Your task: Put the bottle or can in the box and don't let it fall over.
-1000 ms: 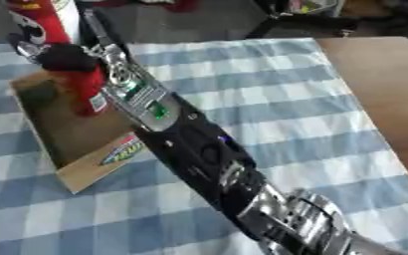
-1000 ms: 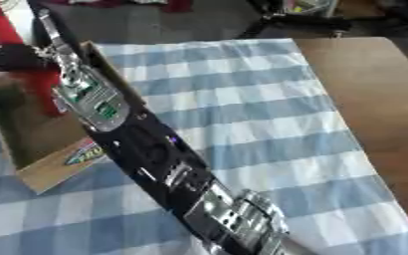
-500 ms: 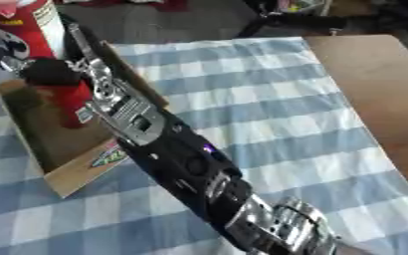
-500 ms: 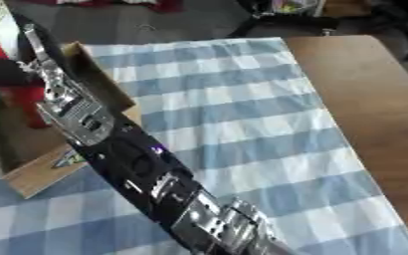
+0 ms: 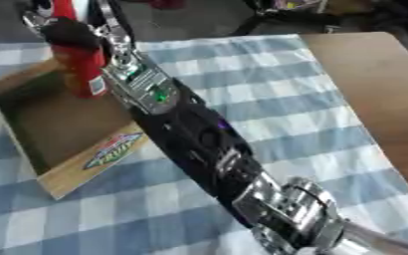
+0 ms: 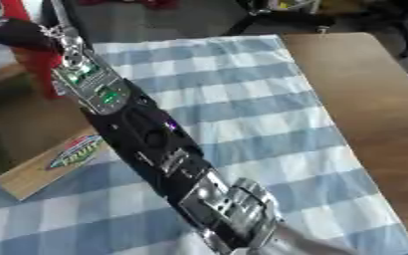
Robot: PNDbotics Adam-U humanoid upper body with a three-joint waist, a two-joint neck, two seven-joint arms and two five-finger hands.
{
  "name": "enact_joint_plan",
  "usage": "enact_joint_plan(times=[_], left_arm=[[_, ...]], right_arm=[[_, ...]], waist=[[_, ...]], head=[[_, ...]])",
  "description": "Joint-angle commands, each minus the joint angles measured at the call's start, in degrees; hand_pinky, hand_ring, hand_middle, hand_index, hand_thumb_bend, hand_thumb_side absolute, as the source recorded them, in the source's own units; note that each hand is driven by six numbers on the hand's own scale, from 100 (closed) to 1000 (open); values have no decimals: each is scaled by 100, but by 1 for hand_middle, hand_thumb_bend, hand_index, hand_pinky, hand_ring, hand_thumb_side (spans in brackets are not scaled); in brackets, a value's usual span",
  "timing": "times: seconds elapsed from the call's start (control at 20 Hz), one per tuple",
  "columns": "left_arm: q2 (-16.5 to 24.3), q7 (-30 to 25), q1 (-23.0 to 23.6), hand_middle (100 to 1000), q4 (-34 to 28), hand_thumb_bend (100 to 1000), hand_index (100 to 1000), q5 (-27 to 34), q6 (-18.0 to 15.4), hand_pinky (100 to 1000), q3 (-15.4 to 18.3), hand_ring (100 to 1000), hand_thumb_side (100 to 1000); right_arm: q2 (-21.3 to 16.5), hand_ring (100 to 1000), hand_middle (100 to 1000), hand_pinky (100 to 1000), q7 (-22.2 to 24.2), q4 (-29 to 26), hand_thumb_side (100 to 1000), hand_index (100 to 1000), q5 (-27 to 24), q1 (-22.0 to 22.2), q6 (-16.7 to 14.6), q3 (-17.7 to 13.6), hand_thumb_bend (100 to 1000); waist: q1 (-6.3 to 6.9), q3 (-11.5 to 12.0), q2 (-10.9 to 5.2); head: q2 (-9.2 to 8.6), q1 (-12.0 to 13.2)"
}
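Robot's right arm stretches diagonally from the lower right corner up to the top left, black w/ silver joints and a small green light on the forearm. At its far end the right hand has dark fingers curled round the middle of a red can. Can is upright, w/ a white label patch low on its side, and shows against the inside of an open cardboard box. Can't tell for sure if its base is resting on the box floor. Box is shallow, brown inside, w/ a colourful logo printed on the near outer flap. It sits on a blue-and-white checked cloth covering most of the table. Bare brown wood tabletop shows along the right side. Behind the hand, at the top left edge, the red-and-white upper part of the same can shows, partly cut off. Left hand not visible in either view.
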Motion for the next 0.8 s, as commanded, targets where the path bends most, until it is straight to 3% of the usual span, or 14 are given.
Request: enact_joint_plan(times=[0.05,0.25,0.35,0.4,0.55,0.65,0.7,0.8], left_arm=[[108,0,-57,885,-125,322,746,-21,-21,1000,48,772,100],[88,3,-60,885,-129,323,746,-22,-22,1000,56,772,100],[82,3,-60,885,-131,325,746,-21,-21,1000,57,772,100],[81,3,-59,885,-131,325,746,-20,-21,1000,58,772,100],[78,7,-52,885,-130,324,746,-17,-20,1000,61,772,100],[74,7,-46,885,-129,327,746,-12,-16,1000,59,771,100],[74,7,-44,885,-127,325,746,-10,-12,1000,58,771,100],[73,10,-38,885,-126,326,746,-7,-7,1000,60,771,100]], right_arm=[[-110,511,479,801,-50,106,100,372,41,-65,-88,-23,100],[-76,567,530,808,24,360,100,404,246,140,-212,-47,116],[-58,643,594,823,93,395,100,493,299,212,-288,-39,220],[-54,742,679,842,139,394,100,592,331,234,-323,-29,313],[-69,860,812,870,286,314,100,736,509,267,-443,-11,406],[-76,958,914,909,387,269,202,857,620,269,-472,-6,526],[-78,981,935,928,446,238,255,883,664,265,-469,-12,560],[-95,984,946,939,523,132,278,909,748,231,-413,-29,601]], waist=[[38,30,-57],[40,39,-5],[41,34,3],[41,32,3],[41,23,-2],[40,16,-7],[40,12,-9],[41,1,-15]], head=[[-124,-35],[-154,-26],[-149,-25],[-147,-22],[-143,-15],[-137,-14],[-136,-12],[-119,-3]])
